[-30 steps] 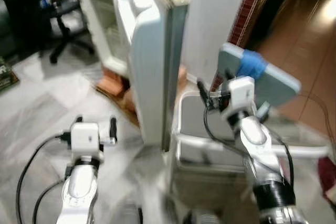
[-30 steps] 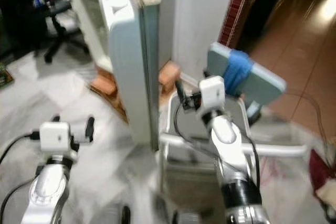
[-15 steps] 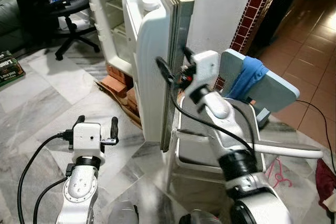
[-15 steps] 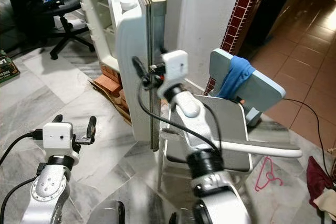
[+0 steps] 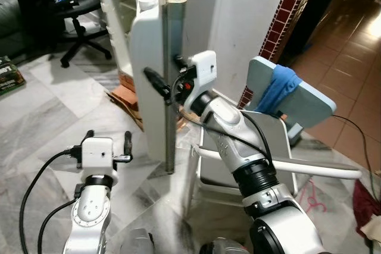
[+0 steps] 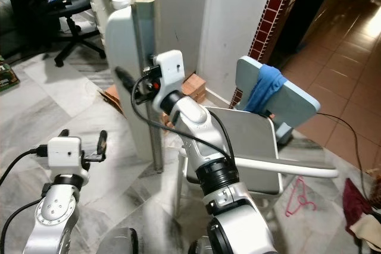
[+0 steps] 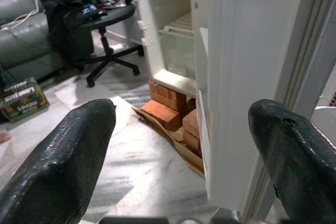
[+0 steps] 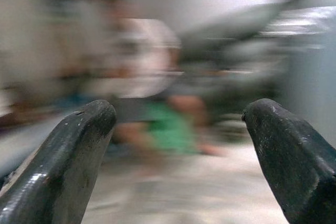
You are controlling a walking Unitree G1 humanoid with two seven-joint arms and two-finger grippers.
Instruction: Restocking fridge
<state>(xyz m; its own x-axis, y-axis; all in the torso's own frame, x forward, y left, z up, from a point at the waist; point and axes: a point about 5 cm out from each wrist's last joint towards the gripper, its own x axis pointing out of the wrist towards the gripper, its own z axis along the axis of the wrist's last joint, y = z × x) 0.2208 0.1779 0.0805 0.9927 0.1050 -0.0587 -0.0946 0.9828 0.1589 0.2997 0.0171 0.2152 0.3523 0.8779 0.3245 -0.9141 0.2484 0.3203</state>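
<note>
My left gripper (image 5: pixel 109 143) waits wide open, low and left of the fridge door (image 5: pixel 156 69). My right gripper (image 5: pixel 162 77), fingers spread and empty, is at the door's edge; I should push it steadily. Compared with earlier, the arm has swung leftward onto the door.

Silver arms, white wrist boxes, black cables.

The right arm (image 5: pixel 238 141) reaches up and forward with its wrist bent toward the robot's left, the right gripper (image 5: pixel 162 75) with fingers spread apart, while the left arm (image 5: pixel 89 218) is held low with the left gripper (image 5: pixel 108 140) likewise spread.
</note>
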